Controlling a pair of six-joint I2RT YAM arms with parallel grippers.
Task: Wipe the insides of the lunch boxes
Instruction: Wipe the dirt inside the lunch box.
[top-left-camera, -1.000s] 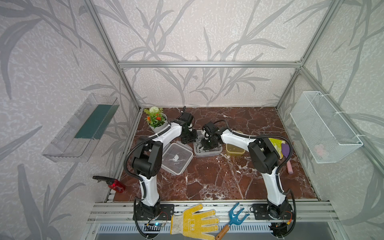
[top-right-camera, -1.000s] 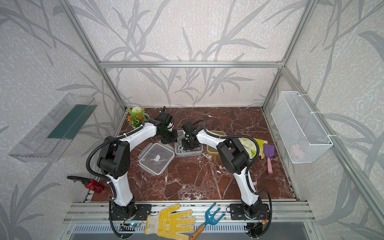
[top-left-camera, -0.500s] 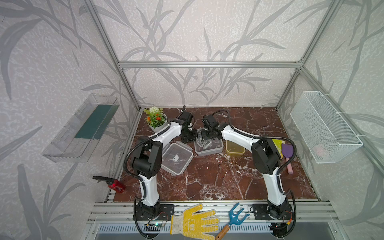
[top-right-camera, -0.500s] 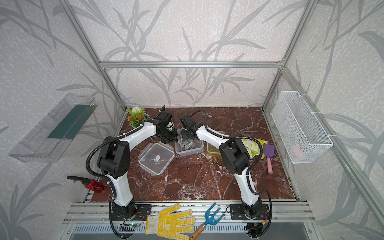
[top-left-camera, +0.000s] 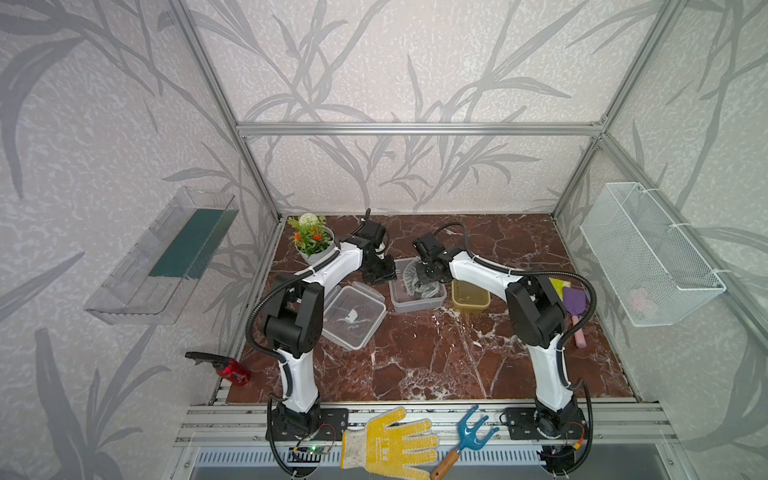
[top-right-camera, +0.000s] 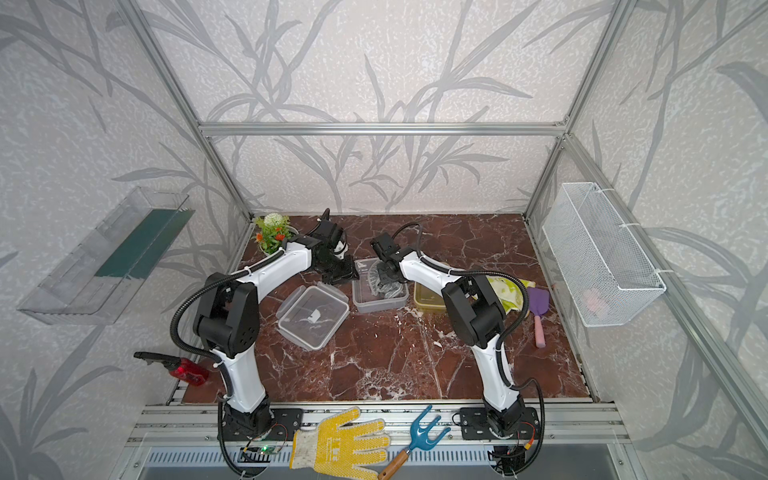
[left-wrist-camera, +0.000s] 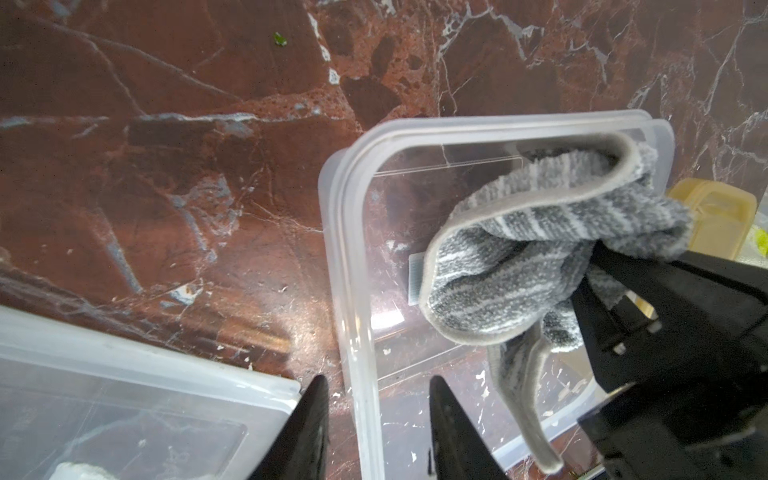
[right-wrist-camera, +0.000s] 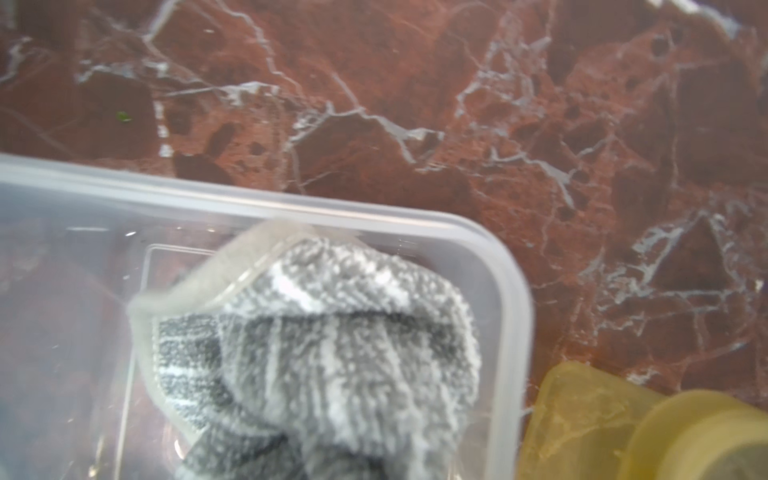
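The clear greyish lunch box (top-left-camera: 417, 305) stands open mid-table, its lid (top-left-camera: 353, 318) with a white sticker lying to its left. A grey striped cloth (left-wrist-camera: 519, 266) hangs inside the box, and my right gripper (top-left-camera: 428, 278) is shut on it; in the right wrist view the cloth (right-wrist-camera: 332, 332) hides the fingers. My left gripper (left-wrist-camera: 376, 378) is open, one finger on each side of the box's left wall (left-wrist-camera: 353, 291) with gaps showing. The amber lunch box (top-left-camera: 469, 297) sits open just right of the clear one.
A flower pot (top-left-camera: 313, 241) stands behind the left arm. A purple trowel (top-left-camera: 575, 303) and a yellow-green cloth (top-left-camera: 557, 286) lie at the right. A red spray bottle (top-left-camera: 230, 370) sits front left. A glove (top-left-camera: 386, 442) and a blue rake (top-left-camera: 465, 436) rest on the front rail.
My left gripper's jaws have parted from the clear box's wall. The right gripper has shifted the cloth about inside the box.
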